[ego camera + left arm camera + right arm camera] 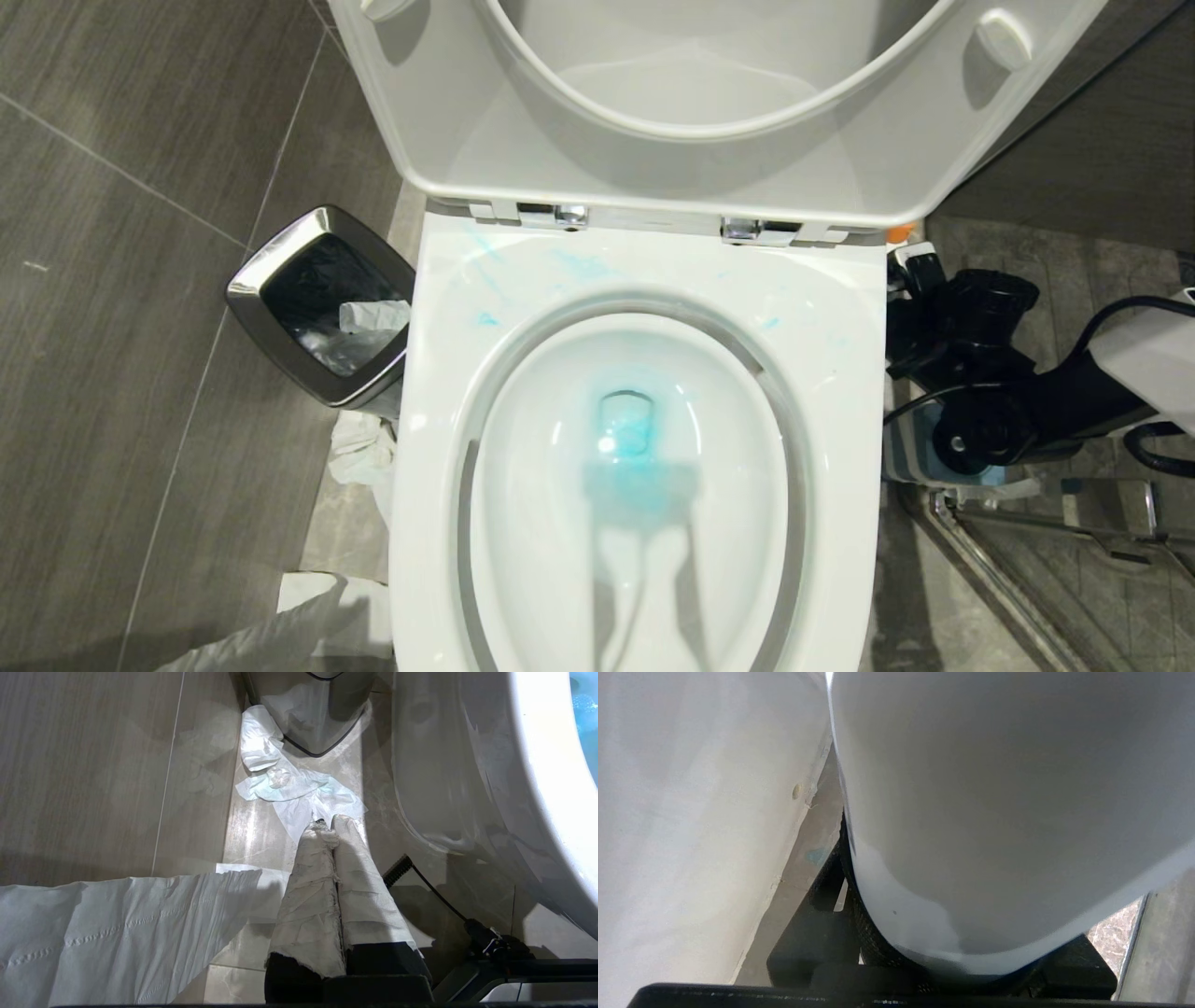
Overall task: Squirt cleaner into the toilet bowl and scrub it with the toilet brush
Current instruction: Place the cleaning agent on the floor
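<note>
The toilet bowl point(644, 523) holds turquoise cleaner point(627, 439) pooled at its drain. The bin point(322, 303) beside it holds crumpled paper. The right gripper point(971, 961), beside the bowl, clasps a white bottle point(1008, 812). The left gripper point(332, 833) hangs closed, empty.

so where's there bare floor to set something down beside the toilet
Only wall lies left of the bin. In front of the bin tissue litters the floor. Right of the bowl the right gripper and cables crowd it.
</note>
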### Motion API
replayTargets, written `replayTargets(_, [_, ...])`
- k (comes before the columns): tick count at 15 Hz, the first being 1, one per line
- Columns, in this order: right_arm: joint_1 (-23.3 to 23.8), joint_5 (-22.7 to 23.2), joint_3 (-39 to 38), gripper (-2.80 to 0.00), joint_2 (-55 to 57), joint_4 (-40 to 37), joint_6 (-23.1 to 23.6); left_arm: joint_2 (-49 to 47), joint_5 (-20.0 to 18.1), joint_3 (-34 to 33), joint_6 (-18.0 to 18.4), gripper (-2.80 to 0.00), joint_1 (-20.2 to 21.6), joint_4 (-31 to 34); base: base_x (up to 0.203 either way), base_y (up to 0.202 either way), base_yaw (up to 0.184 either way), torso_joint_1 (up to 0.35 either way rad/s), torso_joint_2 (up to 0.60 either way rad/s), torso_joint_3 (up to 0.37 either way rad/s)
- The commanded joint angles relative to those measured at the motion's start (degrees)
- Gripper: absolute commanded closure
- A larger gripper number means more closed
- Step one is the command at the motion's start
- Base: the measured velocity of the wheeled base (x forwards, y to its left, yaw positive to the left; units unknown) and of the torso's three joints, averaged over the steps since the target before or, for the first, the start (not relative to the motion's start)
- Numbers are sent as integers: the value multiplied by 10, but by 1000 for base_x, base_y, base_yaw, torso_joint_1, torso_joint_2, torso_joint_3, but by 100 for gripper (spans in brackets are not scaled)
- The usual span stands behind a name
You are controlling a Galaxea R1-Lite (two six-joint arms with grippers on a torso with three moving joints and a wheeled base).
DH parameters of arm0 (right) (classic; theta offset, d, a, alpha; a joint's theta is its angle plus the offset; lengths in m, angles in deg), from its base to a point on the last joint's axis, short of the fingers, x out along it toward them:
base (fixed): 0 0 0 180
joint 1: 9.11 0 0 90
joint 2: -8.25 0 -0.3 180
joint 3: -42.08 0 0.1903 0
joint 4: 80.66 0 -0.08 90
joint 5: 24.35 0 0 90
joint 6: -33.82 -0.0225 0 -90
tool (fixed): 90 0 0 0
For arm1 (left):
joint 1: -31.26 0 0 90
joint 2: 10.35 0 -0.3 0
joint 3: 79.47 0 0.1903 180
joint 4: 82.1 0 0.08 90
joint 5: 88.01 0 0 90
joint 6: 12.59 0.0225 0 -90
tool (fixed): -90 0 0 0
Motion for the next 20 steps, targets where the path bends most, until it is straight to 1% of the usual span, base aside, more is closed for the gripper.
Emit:
replayTargets(1, [0,0,1,0,0,4,1,0,0,-4,0,0,0,-1,0,0,0,0,0,0])
replayTargets(6, [0,-2,-1,0,2,4,0,0,-1,-4,4,0,0,1,0,0,0,0,0,0])
replayTargets(11, [0,-2,15,0,1,5,1,0,-1,-4,4,0,0,1,0,0,0,5,1,-149])
replayTargets(14, [0,-2,38,0,3,4,0,0,1,-4,-1,0,0,1,0,0,0,4,4,-117])
replayTargets(20, [-2,-1,84,0,26,4,0,0,1,-4,-1,0,0,1,0,0,0,1,0,-4])
